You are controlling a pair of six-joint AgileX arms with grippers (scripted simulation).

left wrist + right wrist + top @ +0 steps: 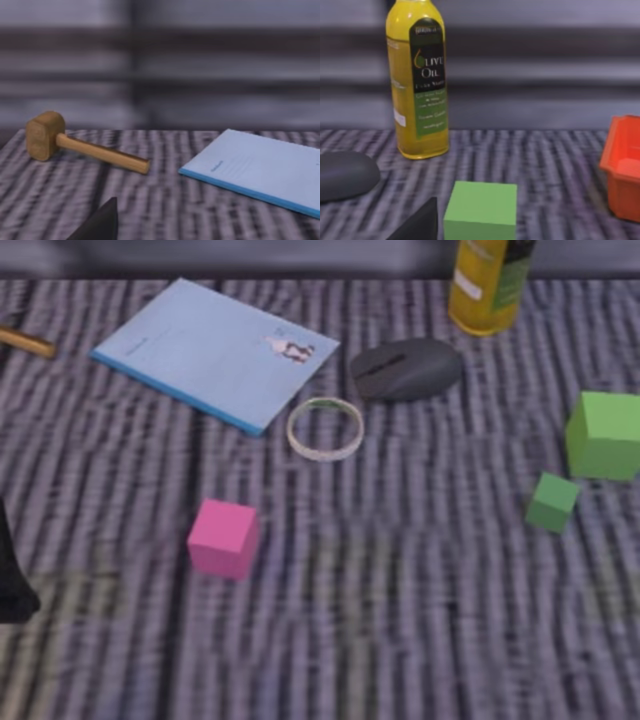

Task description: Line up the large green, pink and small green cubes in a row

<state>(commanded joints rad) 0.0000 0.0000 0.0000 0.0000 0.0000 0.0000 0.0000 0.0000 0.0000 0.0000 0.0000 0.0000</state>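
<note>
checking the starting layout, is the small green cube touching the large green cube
Apart. The top view shows a strip of striped cloth between the small green cube and the large green cube.

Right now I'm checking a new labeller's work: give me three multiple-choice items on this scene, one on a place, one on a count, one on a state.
1. Where is the pink cube?
A. left of the table's middle
B. beside the oil bottle
C. on the notebook

2. How many green cubes are there?
A. one
B. two
C. three

3. How do the three cubes lie?
A. stacked
B. in a touching row
C. apart, not in a row

Key: 1 A, it stands alone left of centre. 2 B, the large green cube and the small green cube. 3 C, the pink cube sits far from both.
</note>
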